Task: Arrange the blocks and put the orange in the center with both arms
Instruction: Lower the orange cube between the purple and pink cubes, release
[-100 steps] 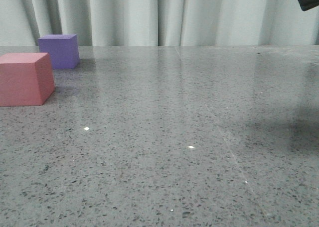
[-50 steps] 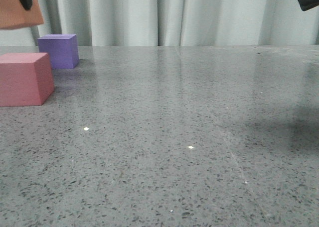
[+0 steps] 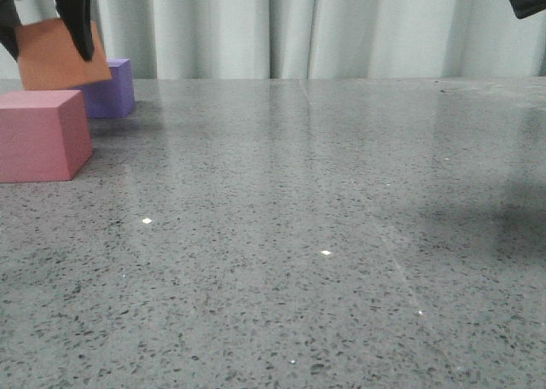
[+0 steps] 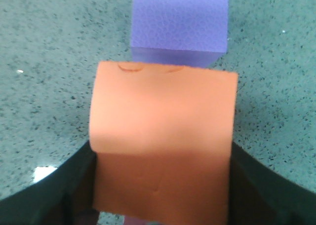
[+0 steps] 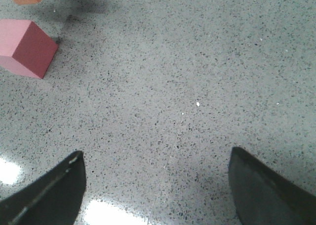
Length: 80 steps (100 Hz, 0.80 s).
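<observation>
Front view: left fingers point(image 3: 81, 18) clamp orange cube point(image 3: 61, 56) above table; right wrist view: fingers point(image 5: 54, 190) apart, holding nothing.

Three views: one low and forward-facing, two looking down from the wrists.
The table point(image 3: 341, 235) is seen at near grazing height from the front; the orange cube point(image 4: 163, 136) is seen very close from the left wrist, and the pink cube point(image 5: 27, 47) is shared by front and right wrist views.
</observation>
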Each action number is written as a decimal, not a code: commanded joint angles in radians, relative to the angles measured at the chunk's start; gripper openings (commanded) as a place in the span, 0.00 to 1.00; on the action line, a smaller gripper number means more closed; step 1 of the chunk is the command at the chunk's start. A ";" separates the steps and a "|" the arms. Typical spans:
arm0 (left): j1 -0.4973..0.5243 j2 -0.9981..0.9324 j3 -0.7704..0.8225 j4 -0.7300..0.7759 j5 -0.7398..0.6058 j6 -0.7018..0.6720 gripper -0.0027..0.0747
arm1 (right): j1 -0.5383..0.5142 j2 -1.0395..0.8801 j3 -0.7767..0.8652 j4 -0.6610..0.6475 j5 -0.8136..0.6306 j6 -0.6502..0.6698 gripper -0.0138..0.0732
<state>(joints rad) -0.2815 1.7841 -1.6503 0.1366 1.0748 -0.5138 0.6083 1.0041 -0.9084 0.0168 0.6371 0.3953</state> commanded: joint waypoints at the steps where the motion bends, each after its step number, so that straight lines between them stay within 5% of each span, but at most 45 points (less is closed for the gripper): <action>1: -0.008 -0.026 -0.024 0.016 -0.041 -0.013 0.23 | -0.002 -0.019 -0.024 0.002 -0.065 -0.009 0.84; 56: -0.008 0.031 -0.024 0.020 -0.044 -0.013 0.23 | -0.002 -0.019 -0.024 0.002 -0.065 -0.009 0.84; 80: -0.008 0.031 -0.024 0.013 -0.044 -0.013 0.49 | -0.002 -0.019 -0.024 0.002 -0.065 -0.009 0.84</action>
<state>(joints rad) -0.2815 1.8604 -1.6503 0.1475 1.0635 -0.5187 0.6083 1.0041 -0.9084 0.0183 0.6371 0.3953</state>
